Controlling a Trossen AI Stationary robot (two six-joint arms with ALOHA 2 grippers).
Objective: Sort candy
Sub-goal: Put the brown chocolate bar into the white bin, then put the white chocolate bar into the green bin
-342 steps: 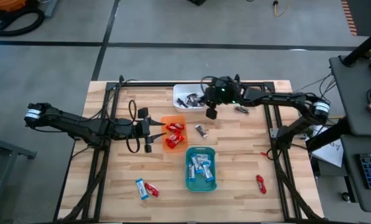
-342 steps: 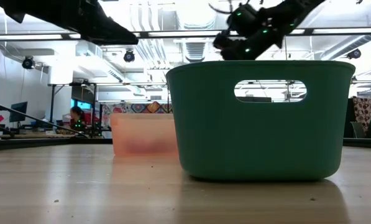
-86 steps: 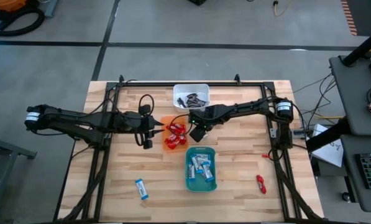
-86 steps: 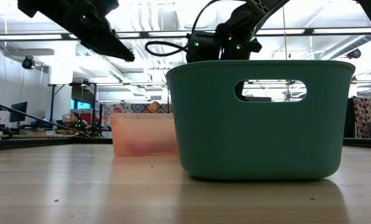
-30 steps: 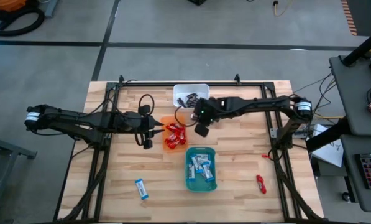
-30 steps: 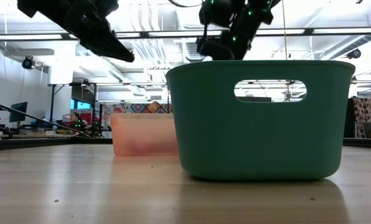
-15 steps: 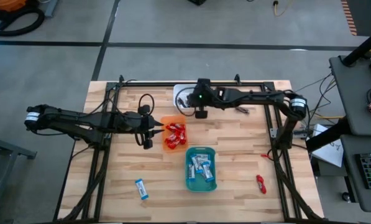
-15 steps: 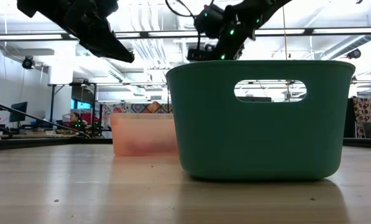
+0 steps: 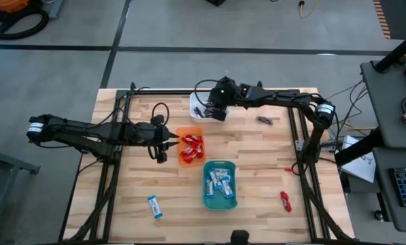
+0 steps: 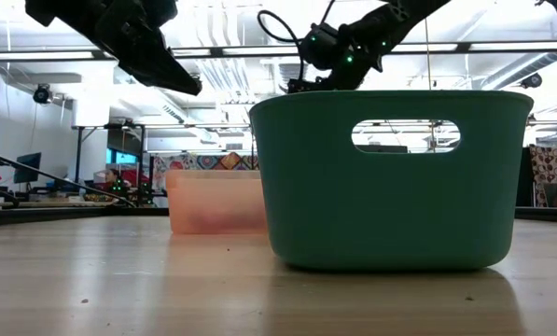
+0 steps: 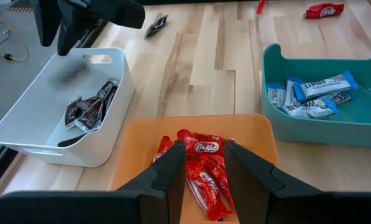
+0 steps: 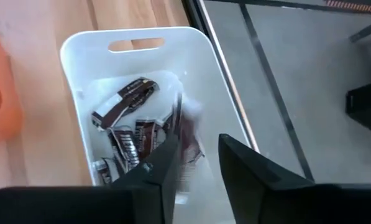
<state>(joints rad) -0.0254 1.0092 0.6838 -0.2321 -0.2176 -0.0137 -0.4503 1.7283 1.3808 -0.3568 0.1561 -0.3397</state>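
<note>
My right gripper (image 9: pixel 218 113) hangs open over the white tray (image 9: pixel 195 96) at the far edge. That tray (image 12: pixel 135 35) holds dark brown candies (image 12: pixel 130 93). A blurred dark candy (image 12: pixel 186 134) shows just beyond the fingertips, above the tray floor. My left gripper (image 9: pixel 162 141) hovers open by the left side of the orange tray (image 9: pixel 188 130). In the left wrist view its fingers frame the red candies (image 11: pixel 204 163) lying in that tray. The teal tray (image 9: pixel 209 197) holds blue-and-white candies (image 11: pixel 316 87).
Loose candies lie on the wood: a blue-and-white one (image 9: pixel 154 206) near the left front, a red one (image 9: pixel 285 200) near the right front, a dark one (image 9: pixel 264 120) right of the white tray. The teal tray (image 10: pixel 390 205) fills the low view.
My right gripper has moved from beside the orange tray toward the table's far edge and now hangs over the white tray.
</note>
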